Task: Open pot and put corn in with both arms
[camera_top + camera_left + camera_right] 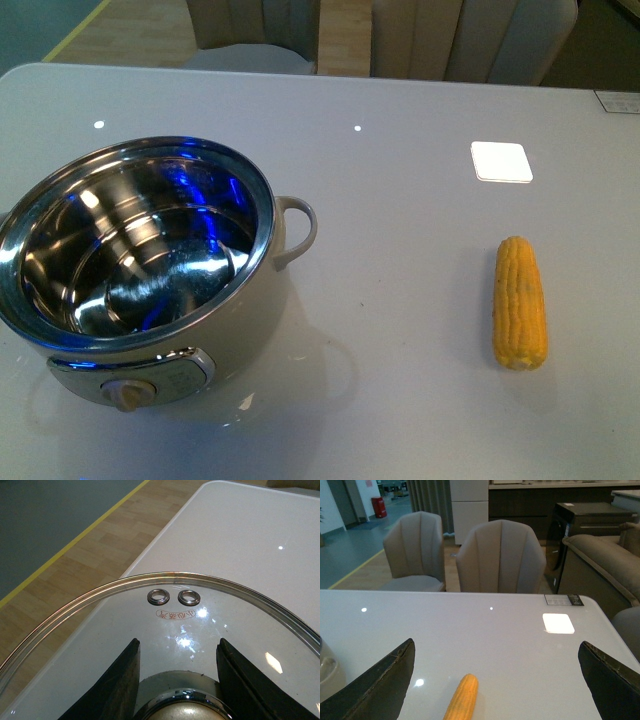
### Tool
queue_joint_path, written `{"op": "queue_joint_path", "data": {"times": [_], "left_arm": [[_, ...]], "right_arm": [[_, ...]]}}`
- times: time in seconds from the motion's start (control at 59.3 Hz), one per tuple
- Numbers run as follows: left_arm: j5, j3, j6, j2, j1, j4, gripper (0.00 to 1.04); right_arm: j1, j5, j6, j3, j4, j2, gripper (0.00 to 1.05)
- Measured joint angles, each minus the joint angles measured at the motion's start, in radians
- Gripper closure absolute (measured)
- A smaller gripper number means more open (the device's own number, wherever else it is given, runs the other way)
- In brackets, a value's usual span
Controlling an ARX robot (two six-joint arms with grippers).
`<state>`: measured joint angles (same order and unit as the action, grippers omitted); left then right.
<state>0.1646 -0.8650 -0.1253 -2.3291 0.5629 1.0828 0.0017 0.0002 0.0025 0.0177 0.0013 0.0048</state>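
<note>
The pot (255, 318) stands uncovered at the left of the glossy grey surface (400, 200). The corn (520, 303) lies well apart to its right, near a white square patch (501, 161). The right pincer (496, 649) hangs by the corn with its jaws wide apart. The left pincer (178, 642) is clamped on the knob of the glass lid (100, 630), above the surface edge and wooden floor (75, 575). Two beige chairs (501, 557) stand behind.

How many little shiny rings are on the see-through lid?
2. One ring and a second ring sit side by side near the rim of the glass lid, just above the red stamp. Part of the lid is out of frame, so more may be hidden.
</note>
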Motion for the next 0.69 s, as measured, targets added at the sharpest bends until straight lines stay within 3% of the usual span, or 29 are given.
{"op": "queue_joint_path", "data": {"times": [0.692], "left_arm": [[0.057,-0.174,-0.008,-0.272,-0.034,0.063,0.64]], "right_arm": [[0.0,0.0,0.0,0.0,0.0,0.0,0.09]]}}
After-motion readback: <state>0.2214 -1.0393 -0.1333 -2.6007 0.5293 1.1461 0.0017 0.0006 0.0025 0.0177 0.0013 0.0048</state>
